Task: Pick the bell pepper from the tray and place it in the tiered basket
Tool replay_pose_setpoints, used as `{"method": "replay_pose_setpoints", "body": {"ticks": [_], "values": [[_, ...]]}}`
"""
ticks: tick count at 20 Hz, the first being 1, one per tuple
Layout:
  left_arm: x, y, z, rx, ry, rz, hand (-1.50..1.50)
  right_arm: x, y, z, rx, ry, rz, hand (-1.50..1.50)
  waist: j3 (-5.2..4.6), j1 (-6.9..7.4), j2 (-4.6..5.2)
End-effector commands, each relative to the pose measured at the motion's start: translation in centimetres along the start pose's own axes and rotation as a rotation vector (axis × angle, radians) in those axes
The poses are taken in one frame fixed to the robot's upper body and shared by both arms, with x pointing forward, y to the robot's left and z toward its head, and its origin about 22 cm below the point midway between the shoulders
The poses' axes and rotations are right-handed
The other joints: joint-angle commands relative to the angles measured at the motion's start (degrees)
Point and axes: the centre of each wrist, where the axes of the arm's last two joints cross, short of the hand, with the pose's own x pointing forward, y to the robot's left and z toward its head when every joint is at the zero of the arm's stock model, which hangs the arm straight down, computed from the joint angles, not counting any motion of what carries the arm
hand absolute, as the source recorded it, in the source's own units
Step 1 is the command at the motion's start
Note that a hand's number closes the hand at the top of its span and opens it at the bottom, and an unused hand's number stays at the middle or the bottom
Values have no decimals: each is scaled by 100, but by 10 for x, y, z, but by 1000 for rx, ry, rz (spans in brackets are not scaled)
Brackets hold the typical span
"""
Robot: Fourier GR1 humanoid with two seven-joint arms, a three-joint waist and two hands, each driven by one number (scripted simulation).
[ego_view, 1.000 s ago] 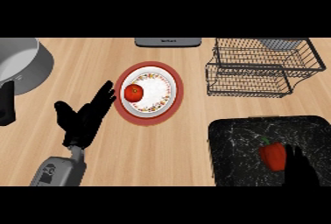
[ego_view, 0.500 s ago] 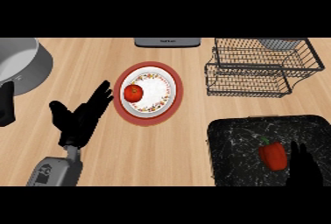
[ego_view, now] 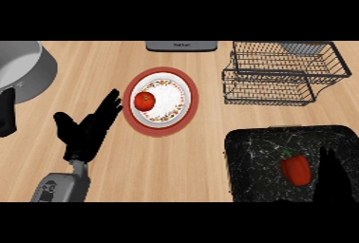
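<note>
- Since a second ago, my right hand has edged slightly right, uncovering more of the bell pepper.
- That red pepper lies in the black tray at lower right, just left of the hand.
- I see the hand's fingers straight, holding nothing.
- My left hand rests open, left of a plate bearing a tomato.
- Beyond the tray stands the wire basket.

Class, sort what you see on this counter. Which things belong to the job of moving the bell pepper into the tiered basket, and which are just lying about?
Belong to the job:
- bell pepper, lying in the black tray
- tiered basket
- right hand, beside the pepper

Just lying about:
- tomato on the red-rimmed plate
- grey pot at the left edge
- left hand, resting open
</note>
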Motion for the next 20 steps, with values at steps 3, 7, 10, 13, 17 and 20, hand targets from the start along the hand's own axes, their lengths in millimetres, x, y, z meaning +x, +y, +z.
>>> {"method": "replay_pose_setpoints", "body": {"ticks": [3,7,10,13,17,20], "values": [[6,12,3,2,-18,-3,0,-10,21,-10,14,22,13,-150,30,14,21],[1,-22,-3,3,-7,13,0,-21,31,-27,20,27,5,-150,30,11,24],[11,1,10,-5,2,15,0,-4,30,-32,18,22,0,-150,30,29,21],[-5,18,6,7,-8,-25,0,-24,28,-33,17,13,-4,-150,29,9,24],[-10,-8,-2,2,-21,3,0,-36,38,-40,114,-47,14,150,30,10,29],[-2,-11,-2,-8,3,-1,0,-18,45,-50,88,-129,-10,150,32,39,25]]}}
